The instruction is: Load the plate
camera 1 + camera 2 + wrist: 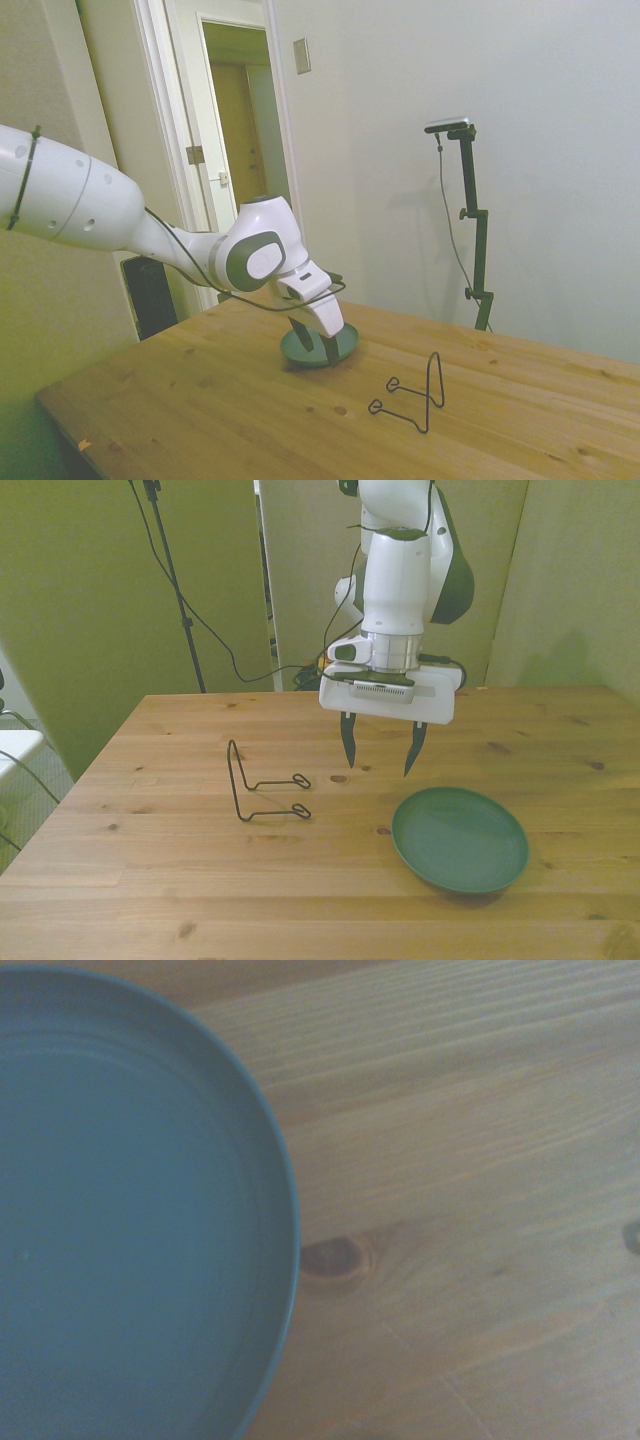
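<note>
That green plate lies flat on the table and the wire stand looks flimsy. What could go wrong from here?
1. The plate lies flat with a low rim, so the open gripper, hanging above the table beside it, may slip off the edge.
2. The wire stand looks light and may tip or slide when the plate is pushed in.
3. The plate sits well in from the table's edge, but a nudge might shift it.

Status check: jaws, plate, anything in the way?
Gripper jaws open, empty, above the table. Plate flat, untouched. Wire stand off to the front view's left, not blocking.
</note>
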`<state>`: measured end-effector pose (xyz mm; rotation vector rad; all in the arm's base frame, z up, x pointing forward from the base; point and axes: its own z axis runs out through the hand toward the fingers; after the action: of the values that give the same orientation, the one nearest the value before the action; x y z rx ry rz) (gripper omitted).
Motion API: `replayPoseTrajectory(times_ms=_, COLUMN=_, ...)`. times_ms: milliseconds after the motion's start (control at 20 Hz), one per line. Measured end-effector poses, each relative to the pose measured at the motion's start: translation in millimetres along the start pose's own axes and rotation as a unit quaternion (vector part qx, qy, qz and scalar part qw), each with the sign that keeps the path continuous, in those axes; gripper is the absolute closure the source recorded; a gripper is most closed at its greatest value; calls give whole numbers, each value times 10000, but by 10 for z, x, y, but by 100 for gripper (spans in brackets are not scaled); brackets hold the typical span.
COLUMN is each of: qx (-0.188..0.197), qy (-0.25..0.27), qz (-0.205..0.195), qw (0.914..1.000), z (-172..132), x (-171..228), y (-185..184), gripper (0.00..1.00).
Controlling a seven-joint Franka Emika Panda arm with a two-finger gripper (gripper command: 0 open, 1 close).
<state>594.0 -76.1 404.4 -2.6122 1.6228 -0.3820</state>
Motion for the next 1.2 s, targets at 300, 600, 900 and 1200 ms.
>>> replayPoseTrajectory(times_ms=300, qx=95, qy=-129, qz=306, qw=9994, z=293, x=143, y=-354, gripper=0)
replayPoseTrajectory(times_ms=600, qx=534, qy=-525, qz=488, qw=9960, z=342, x=119, y=-558, gripper=0)
replayPoseTrajectory(times_ms=900, qx=688, qy=-709, qz=315, qw=9946, z=455, x=106, y=-462, gripper=0)
replayPoseTrajectory(times_ms=1200, qx=609, qy=-733, qz=365, qw=9948, z=561, x=154, y=-385, gripper=100)
